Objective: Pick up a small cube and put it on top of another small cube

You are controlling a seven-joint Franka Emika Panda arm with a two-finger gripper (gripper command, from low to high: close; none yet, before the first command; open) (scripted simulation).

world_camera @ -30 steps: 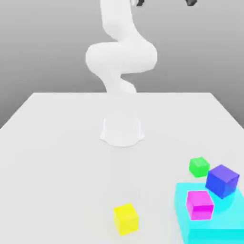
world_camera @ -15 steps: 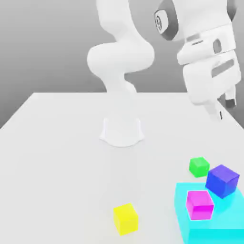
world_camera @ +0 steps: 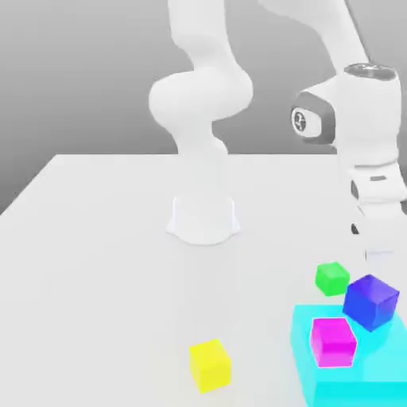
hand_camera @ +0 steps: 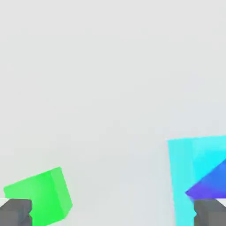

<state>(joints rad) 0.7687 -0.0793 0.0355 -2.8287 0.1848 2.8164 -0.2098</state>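
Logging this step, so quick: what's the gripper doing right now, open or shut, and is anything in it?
Gripper: open, holding nothing.

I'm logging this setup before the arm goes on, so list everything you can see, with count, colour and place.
small cube: one, bright green, on the table beyond the slab
cube: one, yellow, on the table to the exterior view's left of the slab
cube: one, magenta, on the slab
cube: one, dark blue, at the slab, close to the green cube
slab: one, cyan, at the exterior view's lower right
table: one, pale grey, under everything
arm: one, white, base at the table's middle, reaching to the exterior view's right
pincer: one, dark grey tips, open, above the table near the green and blue cubes
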